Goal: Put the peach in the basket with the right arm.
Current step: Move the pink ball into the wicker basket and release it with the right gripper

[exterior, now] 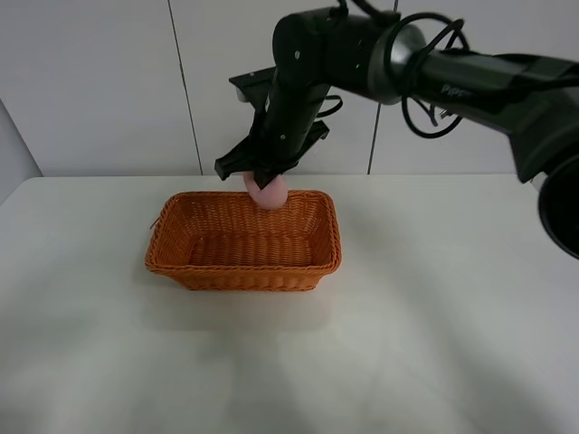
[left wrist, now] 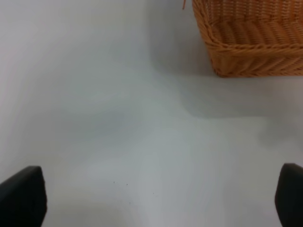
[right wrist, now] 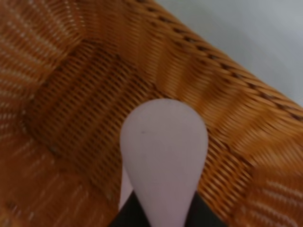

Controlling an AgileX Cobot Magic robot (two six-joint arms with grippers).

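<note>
The pink peach [exterior: 269,192] hangs in my right gripper [exterior: 264,181], which is shut on it above the far rim of the orange-brown wicker basket [exterior: 244,269]. In the right wrist view the peach [right wrist: 163,153] points down over the basket's woven floor [right wrist: 80,90], with the black fingers only just showing at the frame's edge. The right arm [exterior: 434,68] reaches in from the right. My left gripper [left wrist: 151,198] stands open high over the white table, both fingertips [left wrist: 21,194] apart, with a corner of the basket [left wrist: 251,40] ahead of it.
The basket stands on a white table [exterior: 434,307]. A white panelled wall [exterior: 99,81] rises behind it. Loose black cables [exterior: 430,108] hang off the right arm.
</note>
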